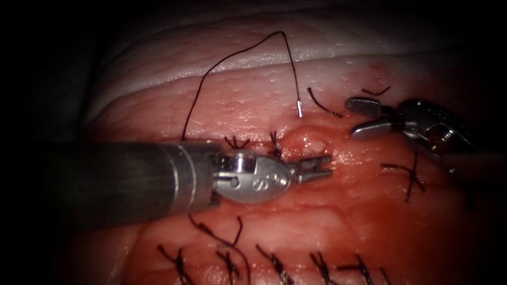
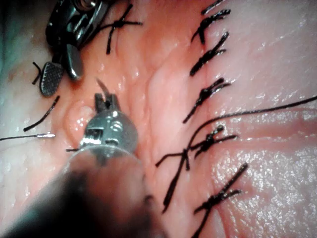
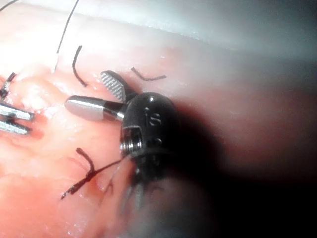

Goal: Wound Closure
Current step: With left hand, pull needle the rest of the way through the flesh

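Tissue (image 1: 338,221) beneath me; my left wrist view adds row of knots (image 2: 210,94) beside cut. My left tool (image 1: 316,169) level, jaws parted, empty. My right tool (image 1: 364,119) spread, empty. Needle (image 1: 299,109) swaged end sticking from tissue, thread (image 1: 232,55) arching

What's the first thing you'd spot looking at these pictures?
The big left pincer in the middle, its jaws a little open near a bump on the tissue, holding nothing. Above it a dark thread arches up over the tissue and ends at a shiny swaged needle end. On the right, the right pincer waits wide open and empty, with dark stitches along the bottom.
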